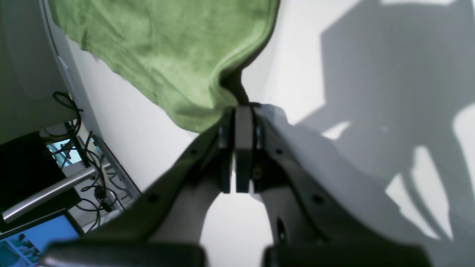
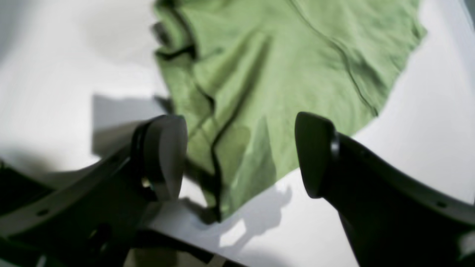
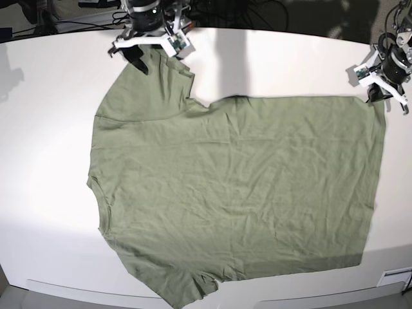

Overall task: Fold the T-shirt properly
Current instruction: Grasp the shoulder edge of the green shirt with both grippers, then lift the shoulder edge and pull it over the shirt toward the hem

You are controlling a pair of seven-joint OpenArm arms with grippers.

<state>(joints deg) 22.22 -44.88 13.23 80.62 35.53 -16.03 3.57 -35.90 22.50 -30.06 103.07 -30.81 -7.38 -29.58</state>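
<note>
While the left gripper (image 1: 239, 111) pinches the T-shirt (image 3: 238, 193), the right gripper (image 2: 241, 155) stands spread

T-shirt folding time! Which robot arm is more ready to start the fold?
The left arm, probably. Its pincer is already shut on a corner of the T-shirt, so it could lift and fold at once. The right pincer hangs open over the sleeve, gripping nothing.

A white table (image 3: 51, 193) carries the wrinkled green T-shirt (image 3: 238, 187), spread flat.
</note>
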